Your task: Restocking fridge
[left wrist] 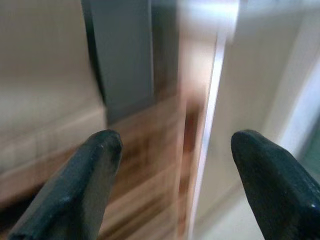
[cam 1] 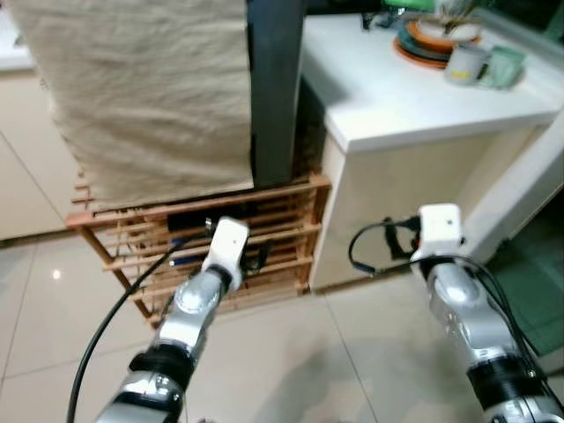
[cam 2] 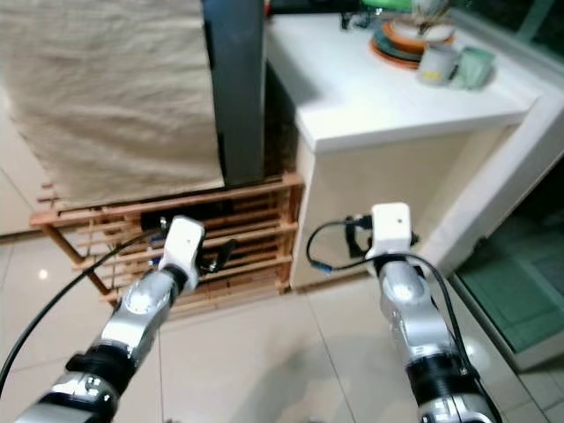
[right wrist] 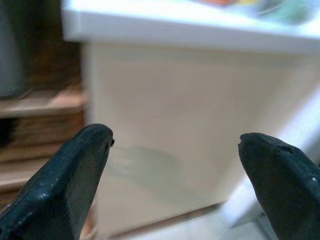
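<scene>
Both arms out over glossy tile, nothing gripped.
Left gripper (left wrist: pixel 170 170) and right gripper (right wrist: pixel 175 170) gape wide, empty, toward the slatted wooden rack (cam 1: pixel 282 233) and smooth white counter (cam 1: pixel 423 97) at upper right.

Pale glossy floor tiles (cam 1: pixel 291 352) up close, catching a spot of light on the left. Beyond them a slatted wooden rack (cam 1: pixel 264 238) under a draped beige cloth (cam 1: pixel 141 97), a dark grey post (cam 1: pixel 275 88) beside it. Right, a white counter (cam 1: pixel 414 97) carrying stacked plates (cam 1: pixel 432 40) and mugs (cam 1: pixel 483 63).
</scene>
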